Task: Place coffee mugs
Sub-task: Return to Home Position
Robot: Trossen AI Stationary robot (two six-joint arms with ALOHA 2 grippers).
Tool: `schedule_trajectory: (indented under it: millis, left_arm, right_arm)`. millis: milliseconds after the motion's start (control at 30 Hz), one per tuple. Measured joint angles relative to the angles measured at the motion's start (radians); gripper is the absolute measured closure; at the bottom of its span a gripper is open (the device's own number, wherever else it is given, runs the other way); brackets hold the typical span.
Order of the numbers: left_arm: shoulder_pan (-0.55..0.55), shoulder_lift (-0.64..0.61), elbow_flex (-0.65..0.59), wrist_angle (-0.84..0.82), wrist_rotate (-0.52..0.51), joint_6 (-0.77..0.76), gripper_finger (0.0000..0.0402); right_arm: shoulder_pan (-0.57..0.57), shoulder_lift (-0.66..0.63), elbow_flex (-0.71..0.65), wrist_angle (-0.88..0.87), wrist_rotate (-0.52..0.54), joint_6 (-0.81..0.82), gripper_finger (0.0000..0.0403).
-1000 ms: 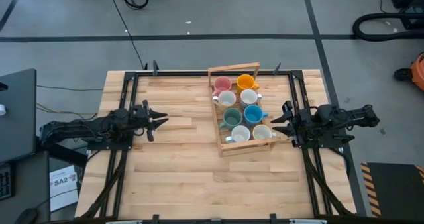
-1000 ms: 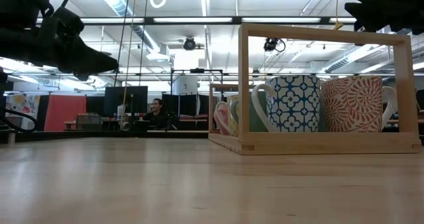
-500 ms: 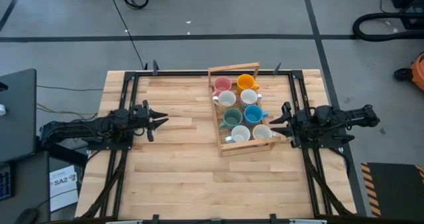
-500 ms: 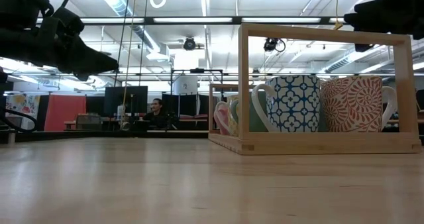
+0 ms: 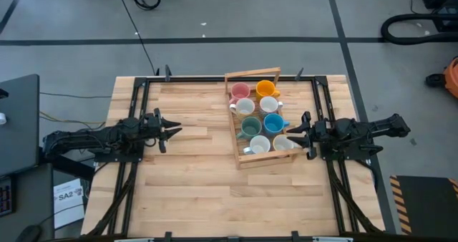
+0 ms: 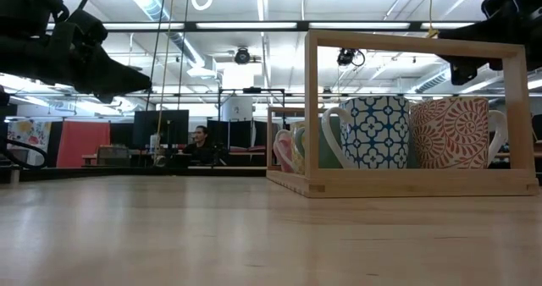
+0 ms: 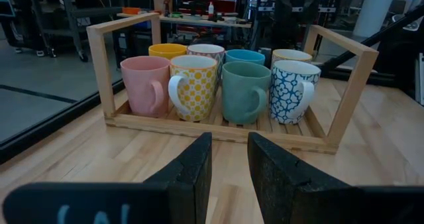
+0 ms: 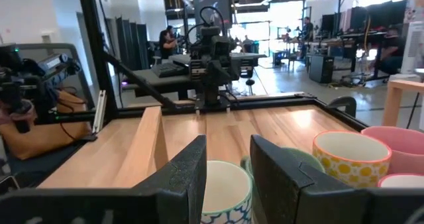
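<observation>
Several coffee mugs (image 5: 261, 117) stand upright in two rows in a wooden tray (image 5: 237, 138) on the table's right half: pink, orange, green, blue and white patterned ones (image 7: 218, 85). My right gripper (image 5: 292, 137) hangs level at the tray's right rim, above the nearest mugs (image 8: 225, 191). It is open, with nothing between its fingers. In the low view it shows behind the tray's frame (image 6: 495, 32). My left gripper (image 5: 172, 131) waits at the table's left side, level, pointing at the tray (image 7: 230, 164), also open with nothing in it.
Bare wood lies between my left gripper and the tray (image 6: 406, 183) and along the table's near edge. Black frame rails (image 5: 136, 99) run down both sides of the table. A person (image 6: 201, 142) sits in the room far behind the table.
My right gripper has sunk toward the tray and come a little toward the table's left, over the tray's right rim; its fingers keep the same gap.
</observation>
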Motion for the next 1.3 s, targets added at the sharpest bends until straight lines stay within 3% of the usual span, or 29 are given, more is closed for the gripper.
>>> schedule_trajectory:
  millis: [1300]
  left_arm:
    - [0.000, 0.000, -0.002, 0.064, -0.004, 0.000, 0.0299]
  right_arm:
    - [-0.001, 0.002, 0.000, 0.007, 0.012, -0.048, 0.0280]
